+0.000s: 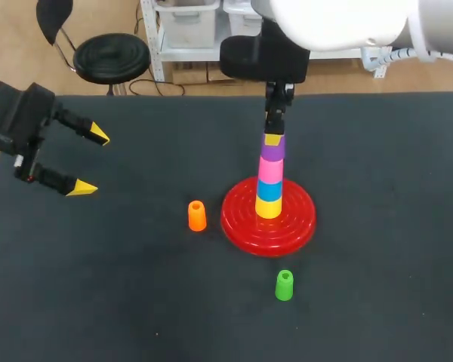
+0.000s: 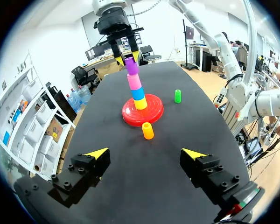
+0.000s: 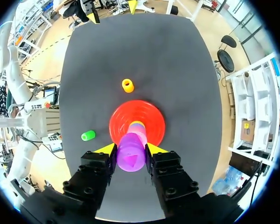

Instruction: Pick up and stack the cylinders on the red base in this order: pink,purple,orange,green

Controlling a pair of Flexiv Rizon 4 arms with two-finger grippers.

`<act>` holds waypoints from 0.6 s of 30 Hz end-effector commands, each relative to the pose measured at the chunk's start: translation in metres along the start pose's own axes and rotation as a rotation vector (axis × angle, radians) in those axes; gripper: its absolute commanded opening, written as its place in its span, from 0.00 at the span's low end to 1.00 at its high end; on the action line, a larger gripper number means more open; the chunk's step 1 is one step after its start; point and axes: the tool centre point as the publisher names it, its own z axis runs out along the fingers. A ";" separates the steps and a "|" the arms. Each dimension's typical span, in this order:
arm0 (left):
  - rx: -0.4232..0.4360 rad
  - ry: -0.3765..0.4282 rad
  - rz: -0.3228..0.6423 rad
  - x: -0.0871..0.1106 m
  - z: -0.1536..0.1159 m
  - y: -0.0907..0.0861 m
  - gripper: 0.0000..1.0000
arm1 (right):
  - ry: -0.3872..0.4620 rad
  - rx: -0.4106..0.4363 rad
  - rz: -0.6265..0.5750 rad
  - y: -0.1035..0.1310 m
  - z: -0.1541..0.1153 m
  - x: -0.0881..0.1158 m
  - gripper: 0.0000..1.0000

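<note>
The dark desk (image 1: 377,302) takes up nearly everything in front of me. The white right arm (image 1: 340,19) comes in from the far right and reaches to the middle. The black left arm (image 1: 15,121) sits at the left edge, well apart from everything on the desk.

The red base (image 1: 245,219) lies flat near the centre of the desk, with a column of cylinders standing upright on it. From the bottom there is a yellow cylinder (image 1: 268,208), a blue cylinder (image 1: 269,190), the pink cylinder (image 1: 269,170), and on top the purple cylinder (image 1: 272,151), resting on the pink one.

The right end effector (image 1: 272,138) points straight down over the column and is clenched on the purple cylinder. In its own wrist view the two yellow-tipped fingers (image 3: 105,149) press against that cylinder from opposite sides. The left end effector (image 1: 89,161) is released, with its fingers spread wide and nothing between them. It faces across the desk toward the base.

The orange cylinder (image 1: 197,216) stands upright on the desk just beside the base, on the left arm's side. The green cylinder (image 1: 285,285) stands upright near the base's front rim, apart from it and toward the near edge of the desk.
</note>
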 end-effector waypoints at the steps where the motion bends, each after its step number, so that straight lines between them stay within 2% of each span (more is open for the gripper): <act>1: -0.003 -0.004 0.004 0.001 0.000 -0.001 1.00 | 0.001 -0.006 0.002 -0.004 0.002 -0.001 0.00; 18: -0.003 -0.004 0.004 0.001 0.000 -0.001 1.00 | 0.001 0.031 0.003 -0.006 0.004 0.001 0.00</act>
